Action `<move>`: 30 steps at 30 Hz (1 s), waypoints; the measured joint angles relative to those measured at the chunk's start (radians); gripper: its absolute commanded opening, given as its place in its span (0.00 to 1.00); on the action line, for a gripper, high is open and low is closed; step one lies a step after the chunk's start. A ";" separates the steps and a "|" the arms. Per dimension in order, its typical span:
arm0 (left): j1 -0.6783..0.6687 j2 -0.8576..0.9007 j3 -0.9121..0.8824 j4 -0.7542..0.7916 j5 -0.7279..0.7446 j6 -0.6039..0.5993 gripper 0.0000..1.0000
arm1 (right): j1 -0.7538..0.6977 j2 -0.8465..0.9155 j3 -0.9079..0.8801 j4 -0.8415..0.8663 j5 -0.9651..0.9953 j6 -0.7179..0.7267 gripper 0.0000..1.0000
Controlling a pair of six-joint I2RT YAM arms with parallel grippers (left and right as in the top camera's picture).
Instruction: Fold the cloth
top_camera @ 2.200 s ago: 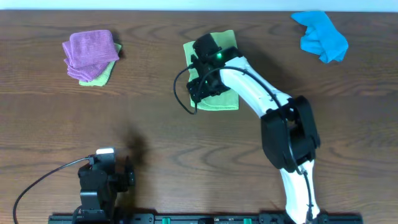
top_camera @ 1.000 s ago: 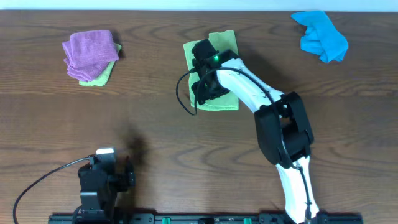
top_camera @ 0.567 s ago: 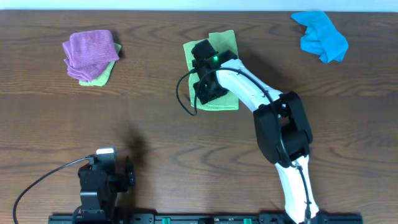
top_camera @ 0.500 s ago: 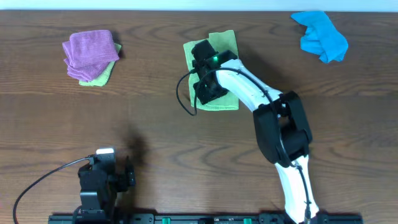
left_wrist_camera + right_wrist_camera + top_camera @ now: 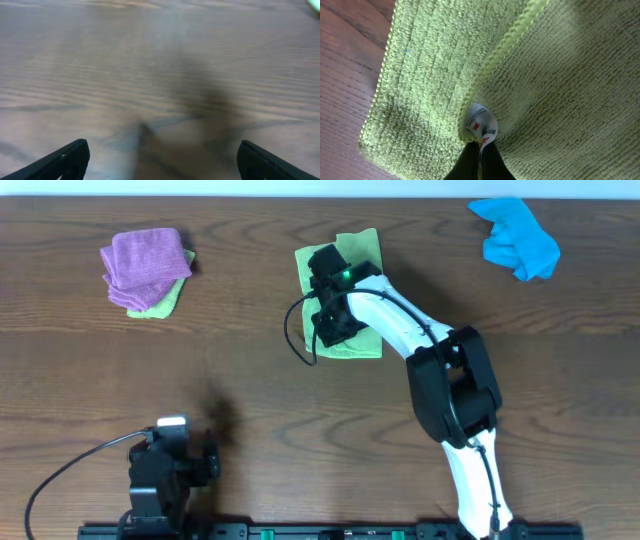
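Wooden bench (image 5: 250, 400) is carrying the cloth (image 5: 362, 246); right hand (image 5: 479, 156) is pinching its edge, fingers closed; left hand (image 5: 162, 152) is gaping wide, holding nothing.

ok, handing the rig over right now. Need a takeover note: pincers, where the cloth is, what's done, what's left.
Left pincer: open, holding nothing, over the bare wooden table at its near left.
Right pincer: looks shut on the lime-green microfibre cloth, pinching its hemmed edge by the white label.
Cloth: lies at the table's far centre, one layer over another, so at least one fold seems made.
Left to do: probably finish or check the fold, release, pull the arm clear.
Not in the job: purple folded cloth on a paler green cloth, far left; crumpled blue cloth, far right.
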 measured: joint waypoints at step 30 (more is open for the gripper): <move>0.000 0.737 0.327 0.376 0.507 -0.442 0.95 | -0.058 -0.243 0.013 -0.019 0.045 0.069 0.01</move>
